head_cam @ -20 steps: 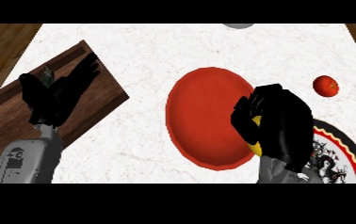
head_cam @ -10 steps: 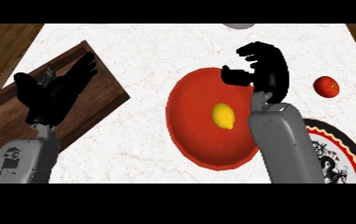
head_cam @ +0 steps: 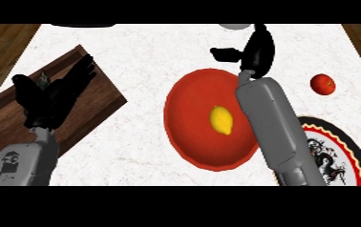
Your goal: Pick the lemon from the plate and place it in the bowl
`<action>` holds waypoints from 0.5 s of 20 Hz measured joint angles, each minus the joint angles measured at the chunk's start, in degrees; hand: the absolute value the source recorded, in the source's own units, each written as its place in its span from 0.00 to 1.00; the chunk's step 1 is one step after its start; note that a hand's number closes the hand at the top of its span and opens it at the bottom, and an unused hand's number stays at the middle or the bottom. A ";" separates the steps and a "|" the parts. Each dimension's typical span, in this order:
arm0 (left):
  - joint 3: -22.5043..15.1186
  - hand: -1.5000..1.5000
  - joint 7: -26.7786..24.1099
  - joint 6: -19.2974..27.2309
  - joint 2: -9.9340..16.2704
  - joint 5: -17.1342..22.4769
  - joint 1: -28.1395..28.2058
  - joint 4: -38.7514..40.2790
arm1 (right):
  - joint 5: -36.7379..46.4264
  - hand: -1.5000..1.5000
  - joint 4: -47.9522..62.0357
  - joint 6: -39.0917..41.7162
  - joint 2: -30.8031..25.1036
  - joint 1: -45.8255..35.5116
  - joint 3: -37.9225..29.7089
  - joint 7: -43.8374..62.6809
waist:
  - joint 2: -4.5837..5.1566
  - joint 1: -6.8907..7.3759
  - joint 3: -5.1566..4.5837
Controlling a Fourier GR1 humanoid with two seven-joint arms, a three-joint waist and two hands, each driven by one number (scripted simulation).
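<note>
1. Lemon [head_cam: 222, 120] now lies loose inside the red bowl [head_cam: 185, 126]; a second ago the right robot hand [head_cam: 257, 52] was curled over it at the bowl's right edge.
2. Right robot hand has since lifted past the bowl's far rim, fingers relaxed and holding nothing, forearm crossing the bowl's right side.
3. Patterned plate [head_cam: 331, 149] at lower right shows no lemon.
4. Left robot hand [head_cam: 53, 95] rests open over the wooden board [head_cam: 99, 90], unchanged.
5. Judgement: placement looks done; only retreat remains.
6. Red fruit [head_cam: 323, 83] sits apart on the worktop [head_cam: 141, 45].
</note>
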 measured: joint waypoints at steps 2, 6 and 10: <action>0.16 0.50 0.33 0.38 -0.04 -0.19 -0.03 0.01 | 0.44 0.00 2.37 -3.07 -0.28 -0.87 -1.11 -1.56 | -0.13 -0.52 -0.01; 1.30 0.50 -1.14 -0.13 0.58 0.02 1.60 0.55 | 3.48 0.00 -0.54 -5.68 -1.39 0.91 -1.26 -0.25 | -0.54 -1.69 -0.04; 2.31 0.50 -1.50 -0.30 1.18 0.22 3.13 0.42 | 6.79 0.00 -12.07 -4.18 -2.88 8.13 0.26 3.15 | -1.05 -3.09 -0.08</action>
